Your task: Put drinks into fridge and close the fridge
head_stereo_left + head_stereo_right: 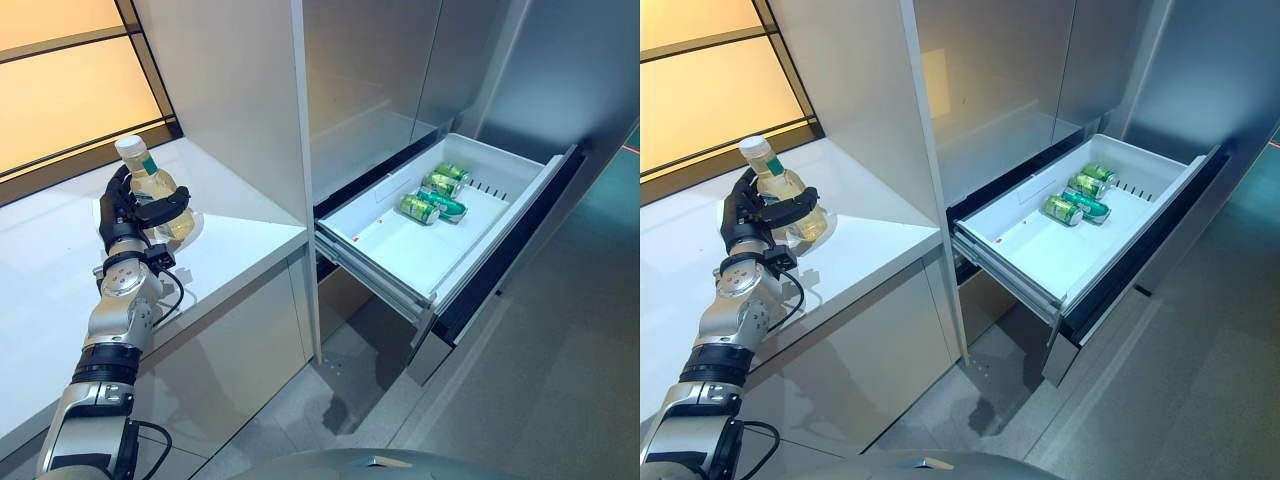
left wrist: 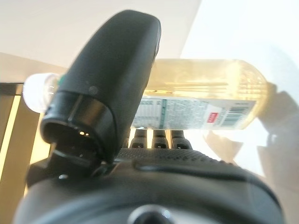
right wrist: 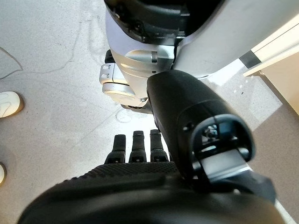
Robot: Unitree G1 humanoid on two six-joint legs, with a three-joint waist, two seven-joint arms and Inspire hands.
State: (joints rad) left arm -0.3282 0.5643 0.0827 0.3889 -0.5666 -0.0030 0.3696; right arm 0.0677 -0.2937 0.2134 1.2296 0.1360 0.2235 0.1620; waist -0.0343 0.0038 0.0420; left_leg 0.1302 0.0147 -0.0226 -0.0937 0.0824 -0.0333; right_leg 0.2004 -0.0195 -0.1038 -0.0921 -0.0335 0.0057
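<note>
Honestly, the left robot hand (image 1: 128, 212) has its fingers still open round the bottle (image 1: 158, 188) on the surface (image 1: 235, 235); swinging toward the drawer (image 1: 372, 252), it could slip or clip the cabinet panel (image 1: 235, 95).

A pale yellow bottle (image 1: 158, 195) with a white cap was seen; green cans (image 1: 434, 194) were seen in a white drawer (image 1: 380, 245).
</note>
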